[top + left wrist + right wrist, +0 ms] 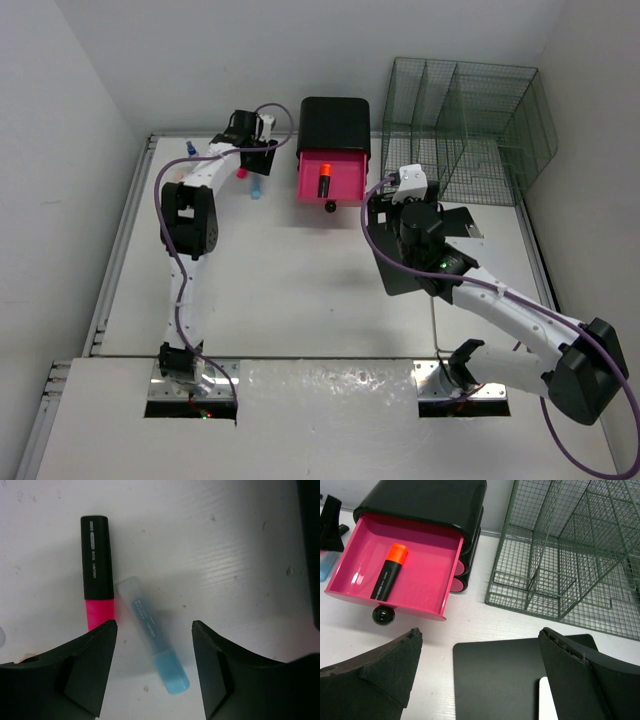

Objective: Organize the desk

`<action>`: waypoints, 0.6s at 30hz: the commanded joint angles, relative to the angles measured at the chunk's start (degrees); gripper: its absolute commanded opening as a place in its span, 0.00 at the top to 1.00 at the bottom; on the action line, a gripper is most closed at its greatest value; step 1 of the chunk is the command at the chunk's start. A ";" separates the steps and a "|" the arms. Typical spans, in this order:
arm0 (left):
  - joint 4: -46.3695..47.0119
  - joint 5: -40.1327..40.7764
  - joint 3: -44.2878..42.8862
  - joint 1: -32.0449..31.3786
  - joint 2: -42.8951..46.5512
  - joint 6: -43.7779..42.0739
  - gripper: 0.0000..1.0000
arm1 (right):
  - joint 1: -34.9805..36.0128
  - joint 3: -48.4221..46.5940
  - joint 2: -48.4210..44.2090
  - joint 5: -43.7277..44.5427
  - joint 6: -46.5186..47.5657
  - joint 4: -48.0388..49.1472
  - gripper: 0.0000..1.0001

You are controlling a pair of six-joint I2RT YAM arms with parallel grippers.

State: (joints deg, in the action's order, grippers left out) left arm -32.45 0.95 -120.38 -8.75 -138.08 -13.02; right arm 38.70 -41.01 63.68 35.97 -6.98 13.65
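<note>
L gripper (154, 627), jaws apart astride the blue highlighter (152, 642), might've nipped the pink highlighter (97, 575) just beside it too (R gripper (480, 632) gaped, empty).

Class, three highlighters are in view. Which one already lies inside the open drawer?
The orange-tipped highlighter: it alone lies in the pink drawer, while the pink highlighter and the blue highlighter lie out on the desk.

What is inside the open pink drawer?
One marker with an orange cap and black body lies flat in the drawer. Nothing else shows there. The drawer's rear part, under the black cabinet, is hidden.
</note>
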 commanded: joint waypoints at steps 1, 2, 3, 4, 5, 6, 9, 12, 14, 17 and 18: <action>3.09 -2.71 -0.13 0.40 3.44 4.75 0.41 | -0.38 -0.21 0.83 0.60 1.18 2.35 0.04; 2.74 -2.45 -0.12 0.40 3.00 5.62 0.41 | -0.38 -0.38 1.27 0.60 1.27 2.35 0.04; 2.48 -1.66 -0.21 0.40 2.47 6.50 0.41 | -0.29 -0.47 1.53 0.60 1.36 2.17 0.04; 1.95 -1.22 -0.38 0.40 1.42 6.86 0.41 | -0.29 -0.64 1.71 0.51 1.45 2.08 0.04; 1.69 -1.21 -0.38 0.40 0.89 7.12 0.41 | -0.38 -0.73 1.80 0.51 1.45 2.00 0.04; 1.42 -1.21 -0.21 0.40 0.45 7.30 0.42 | -0.29 -0.73 1.89 0.51 1.36 2.08 0.04; 0.63 -1.21 -0.12 0.40 -1.05 7.83 0.45 | -0.38 -0.65 1.45 0.25 0.92 1.99 0.04; 0.28 -1.74 1.10 0.40 -1.31 8.44 0.48 | -0.38 -0.12 0.92 0.33 0.92 2.43 0.04; 0.37 -2.27 1.64 0.40 -1.23 8.97 0.50 | -0.38 -0.03 0.83 0.42 0.92 2.35 0.04; -0.16 -1.57 2.16 0.40 -1.40 8.97 0.50 | -0.38 -0.12 0.83 0.33 0.83 2.35 0.04; -0.07 -1.22 2.77 0.49 -1.14 8.80 0.50 | -0.38 -0.03 0.83 0.16 0.83 2.35 0.04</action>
State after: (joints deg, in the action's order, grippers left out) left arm -32.95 -0.49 -118.52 -8.62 -139.09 -5.43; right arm 38.70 -41.01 65.54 35.94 -6.20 13.93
